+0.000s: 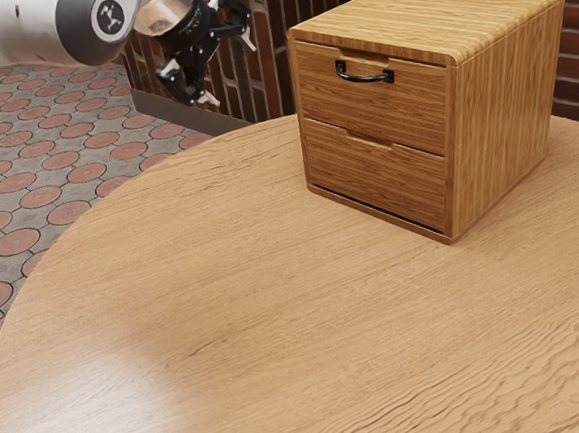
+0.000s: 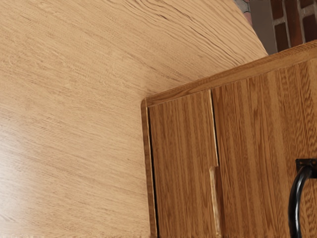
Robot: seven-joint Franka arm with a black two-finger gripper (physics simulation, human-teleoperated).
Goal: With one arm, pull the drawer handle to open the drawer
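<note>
A bamboo cabinet (image 1: 429, 97) with two drawers stands at the back of the round table. Its upper drawer (image 1: 371, 101) carries a black handle (image 1: 364, 75) and sits flush with the front; the lower drawer (image 1: 375, 171) has only a notch. My gripper (image 1: 226, 68) hangs in the air off the table's edge, well to the exterior view's left of the handle, fingers open and holding nothing. In the wrist view the cabinet front (image 2: 237, 163) and part of the black handle (image 2: 298, 198) lie ahead of the hand.
The round wooden table (image 1: 292, 317) spreads wide in front of the cabinet. A brick wall (image 1: 271, 65) runs behind, and a patterned tile floor (image 1: 42, 177) lies below the arm.
</note>
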